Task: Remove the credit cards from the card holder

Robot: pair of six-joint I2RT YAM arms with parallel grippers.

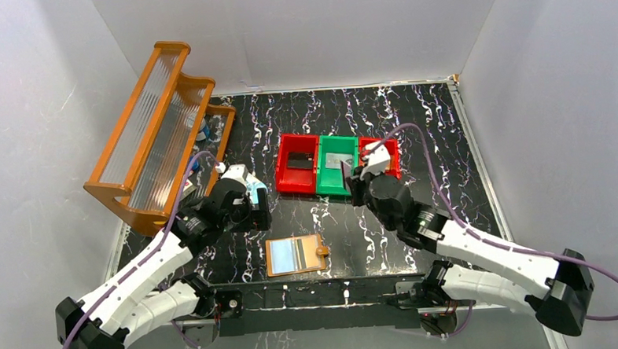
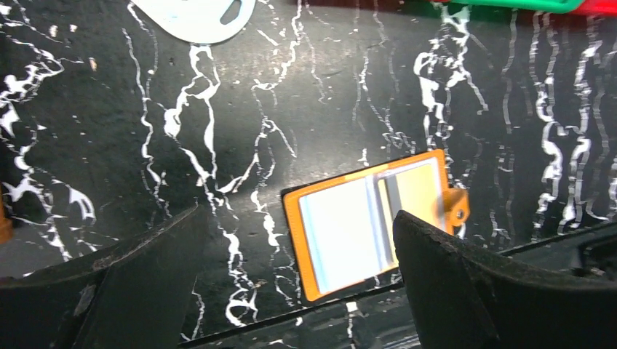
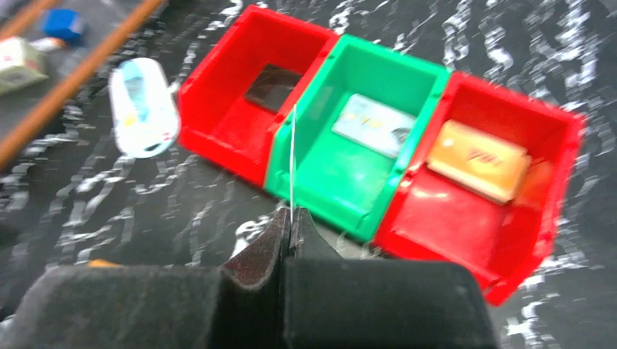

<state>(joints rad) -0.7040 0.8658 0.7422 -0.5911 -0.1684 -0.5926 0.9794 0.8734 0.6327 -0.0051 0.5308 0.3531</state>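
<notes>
Slippage is the worry: the right fingers (image 3: 262, 254) pinch one credit card (image 3: 292, 167) by its thin edge near the green bin (image 3: 342, 182), while the card holder (image 2: 292, 218), a second card (image 2: 342, 233) showing inside, lies unheld on the counter (image 1: 371, 235) near the wide-apart left fingers (image 2: 145, 262), free to skid.

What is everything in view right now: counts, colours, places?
card holder: one, orange, flat, near the arm bases
pale card: one, blue-grey, in the holder's window
held card: one, thin, edge-on, in the right jaws
bins: three, red, green, red, in a row mid-table
cards in bins: three; dark in left red, pale in green, tan in right red
oval item: one, pale blue and white, left of the bins
rack: one, orange, far left
table: one, black marbled
left arm, right arm: white and black; left jaws open, empty; right jaws shut on the held card
</notes>
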